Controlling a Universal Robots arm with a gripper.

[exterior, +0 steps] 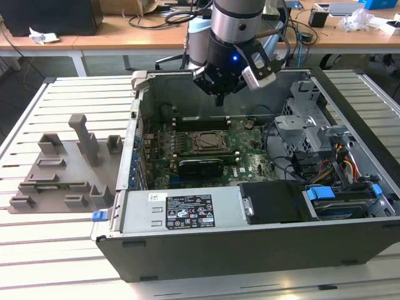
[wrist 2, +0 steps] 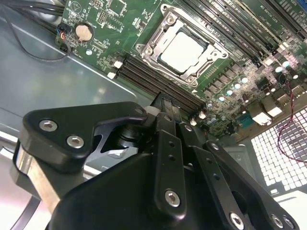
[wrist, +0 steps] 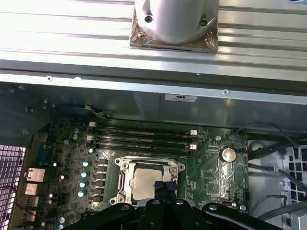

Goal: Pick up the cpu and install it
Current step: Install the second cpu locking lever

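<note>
The flat silvery cpu (wrist 2: 184, 50) sits inside the socket frame (wrist 2: 146, 48), memory slots (wrist 2: 158, 81) beside that frame, claw (wrist: 165, 189) pressed together above it, empty.

Open air above the green motherboard (exterior: 206, 147) at frame centre; grey steel drive cage (exterior: 306, 125) crowds the exterior view's right.

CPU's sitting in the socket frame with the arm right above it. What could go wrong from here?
1. The small flat silvery-grey square cpu lies inside the dark square socket frame with no cover showing over it; if it sits slightly off, pressing could harm the socket.
2. The black gripper hangs close above the chip; a drift downward could scrape it.
3. The long dark memory slots run beside the frame, so a sideways move could catch them.
</note>
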